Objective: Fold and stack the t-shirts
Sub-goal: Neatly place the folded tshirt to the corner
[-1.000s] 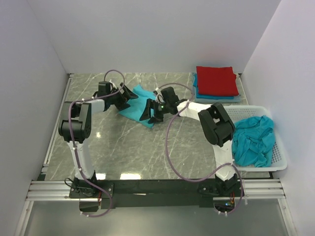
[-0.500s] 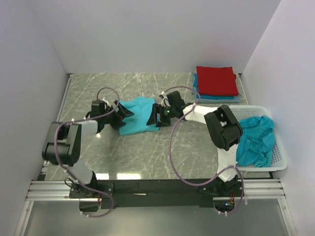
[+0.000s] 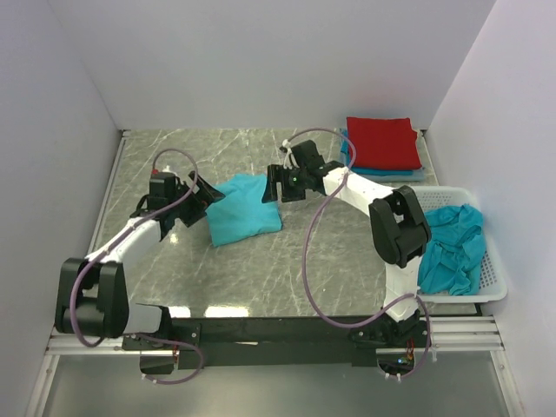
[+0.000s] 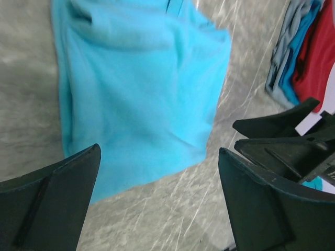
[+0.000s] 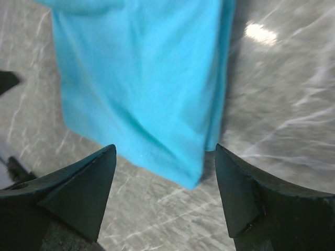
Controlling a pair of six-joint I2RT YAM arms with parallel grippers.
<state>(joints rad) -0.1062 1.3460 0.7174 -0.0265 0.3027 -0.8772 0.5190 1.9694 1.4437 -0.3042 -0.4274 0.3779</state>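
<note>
A folded turquoise t-shirt (image 3: pixel 244 208) lies flat on the marble table between my two grippers. It also shows in the left wrist view (image 4: pixel 136 89) and the right wrist view (image 5: pixel 146 83). My left gripper (image 3: pixel 207 198) is open and empty at the shirt's left edge. My right gripper (image 3: pixel 273 184) is open and empty at its far right corner. A folded red t-shirt (image 3: pixel 382 142) tops a stack of folded blue and teal shirts (image 3: pixel 347 163) at the back right. Crumpled turquoise shirts (image 3: pixel 450 246) fill the basket.
A white lattice basket (image 3: pixel 486 294) stands at the right edge of the table. White walls close in the left, back and right sides. The right gripper's black fingers (image 4: pixel 282 125) show in the left wrist view beside the red stack (image 4: pixel 316 57).
Both grippers have drawn back from the turquoise shirt, the left one to the left. The shirt now lies folded and flat, nearer the front than before.
</note>
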